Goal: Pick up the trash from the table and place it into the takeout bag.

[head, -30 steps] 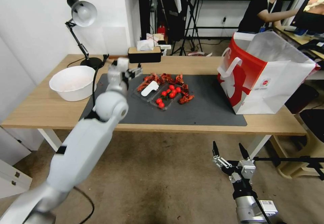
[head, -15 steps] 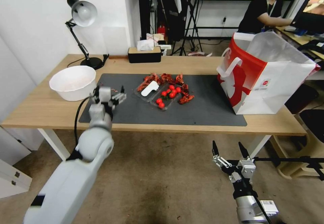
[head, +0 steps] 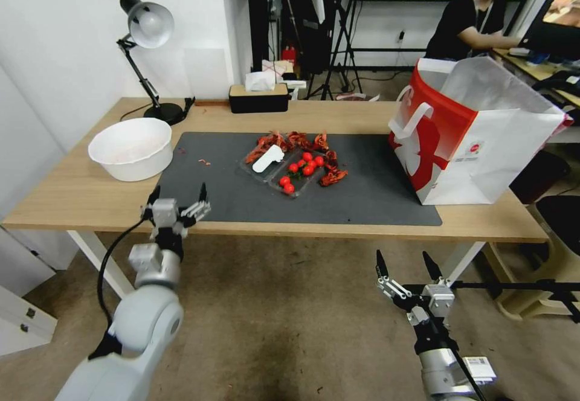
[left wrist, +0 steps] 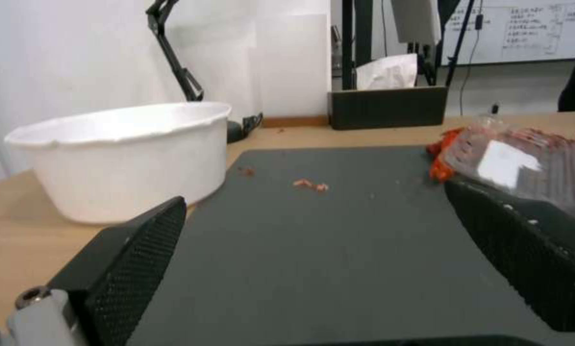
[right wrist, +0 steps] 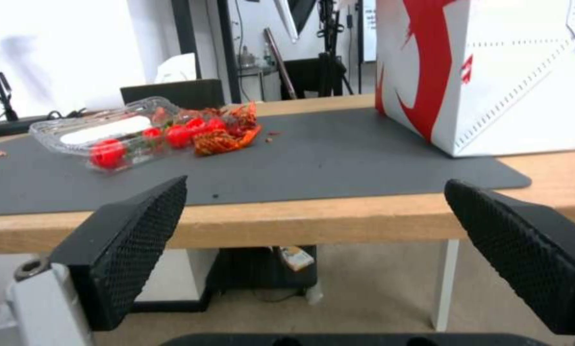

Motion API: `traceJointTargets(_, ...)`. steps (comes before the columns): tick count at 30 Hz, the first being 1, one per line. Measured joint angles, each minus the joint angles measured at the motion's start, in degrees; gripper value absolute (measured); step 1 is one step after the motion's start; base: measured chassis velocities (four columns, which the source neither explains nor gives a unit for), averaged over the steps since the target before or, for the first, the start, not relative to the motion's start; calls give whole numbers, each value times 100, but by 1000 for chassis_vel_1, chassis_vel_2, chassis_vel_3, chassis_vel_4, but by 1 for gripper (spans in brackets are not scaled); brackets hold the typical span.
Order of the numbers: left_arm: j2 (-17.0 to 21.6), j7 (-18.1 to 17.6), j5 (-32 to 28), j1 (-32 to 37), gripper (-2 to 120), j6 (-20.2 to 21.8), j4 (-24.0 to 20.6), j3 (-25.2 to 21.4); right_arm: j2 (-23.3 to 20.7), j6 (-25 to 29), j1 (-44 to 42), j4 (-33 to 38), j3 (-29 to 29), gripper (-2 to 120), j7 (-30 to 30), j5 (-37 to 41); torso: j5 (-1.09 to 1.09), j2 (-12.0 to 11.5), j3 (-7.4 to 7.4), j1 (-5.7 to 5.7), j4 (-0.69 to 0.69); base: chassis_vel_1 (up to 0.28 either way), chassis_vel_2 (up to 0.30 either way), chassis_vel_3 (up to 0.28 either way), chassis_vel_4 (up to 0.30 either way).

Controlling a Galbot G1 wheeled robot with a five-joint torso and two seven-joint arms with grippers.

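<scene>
Lamp: grey desk lamp at the far left corner of the table, base on the wood.

White bowl: large plastic bowl on bare wood, just beside the left edge of the dark mat; not trash.

Left gripper: at the table's near edge, over the mat's near-left corner; jaws spread wide, nothing between them. Its wrist view looks across the mat at a few small red scraps.

Tissue box: dark box at the table's far edge.

Clear tray: mid-mat, holding red tomatoes and a white slip, with red shell scraps heaped around its far and right sides.

Right gripper: low, in front of the table and just above the height of its top, well apart from everything; jaws apart, empty.

Takeout bag: upright at the right end of the table, partly on the mat, mouth open.

Step in hand, as judged: between picks, neither gripper carrying anything. The next move would call for choosing a piece of trash, probably the shell scraps, which look small, loose and awkward to pinch.

Hard to make out: the bag's inside is hidden, so its contents cannot be told. No cup, can or beige bowl is on the table top.
</scene>
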Motion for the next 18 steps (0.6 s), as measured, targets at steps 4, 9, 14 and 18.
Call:
traceJointTargets(4, -83, 116, 63, 294, 100, -308, -60, -172, -16, 0, 0, 6, -33, 100, -3, 0, 2, 0, 0, 0, -1, 0, 0, 0, 0)
traceJointTargets(9, -274, 409, 108, 1100, 100, -732, -314, -521, -55, 1, 2, 38, -71, 100, -11, -2, 0, 1, 0, 0, -1, 0, 0, 0, 0)
traceJointTargets(14, -430, 772, 130, 1907, 100, -1130, -515, -821, -134, -2, 70, 89, -60, 100, -16, 9, 1, 1, 0, 0, -1, 0, 0, 0, 0)
traceJointTargets(18, -563, 1020, 147, 2354, 100, -1532, -520, -914, -150, 6, 142, 93, -36, 100, -45, 27, 1, 0, 0, 0, 0, 0, 0, 0, 0)
